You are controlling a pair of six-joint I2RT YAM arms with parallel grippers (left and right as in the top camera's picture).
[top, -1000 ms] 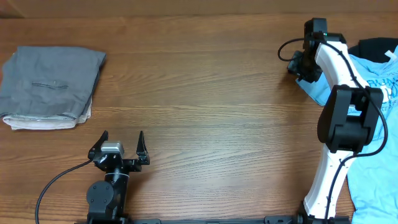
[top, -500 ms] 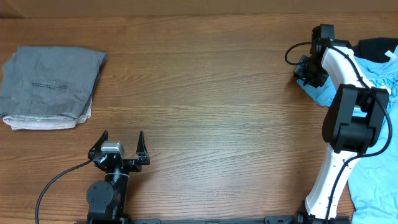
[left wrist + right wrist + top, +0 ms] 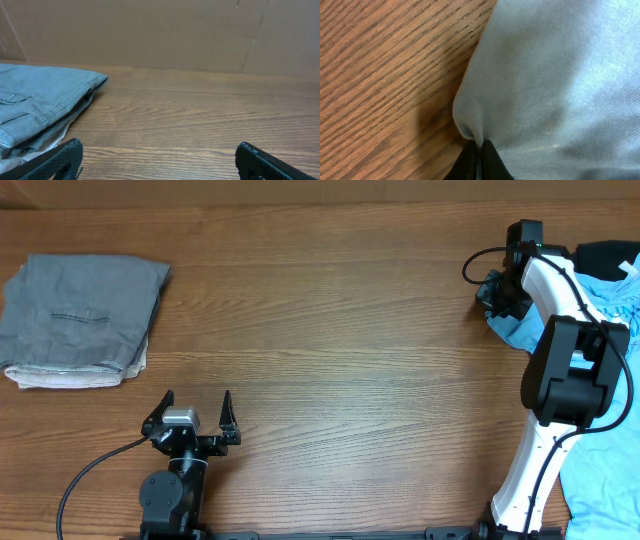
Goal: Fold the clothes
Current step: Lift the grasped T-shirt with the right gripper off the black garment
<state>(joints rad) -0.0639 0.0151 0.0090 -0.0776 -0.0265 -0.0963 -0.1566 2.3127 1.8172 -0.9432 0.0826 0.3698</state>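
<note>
left arm (image 3: 172, 445) tucked back, jaws wide apart; right arm (image 3: 565, 370) outstretched, jaws pinched together

The counter (image 3: 330, 310) is showing matt, grained wood, while the light blue T-shirt (image 3: 560, 75) is looking like smooth fine-woven cloth and the folded grey garment (image 3: 85, 315) coarser cloth.

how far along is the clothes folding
Done: grey garment lies folded at far left. In hand: right fingers shut, pinching an edge of the light blue T-shirt. To do: that shirt lies rumpled, not yet folded; left fingers open, holding nothing.
</note>
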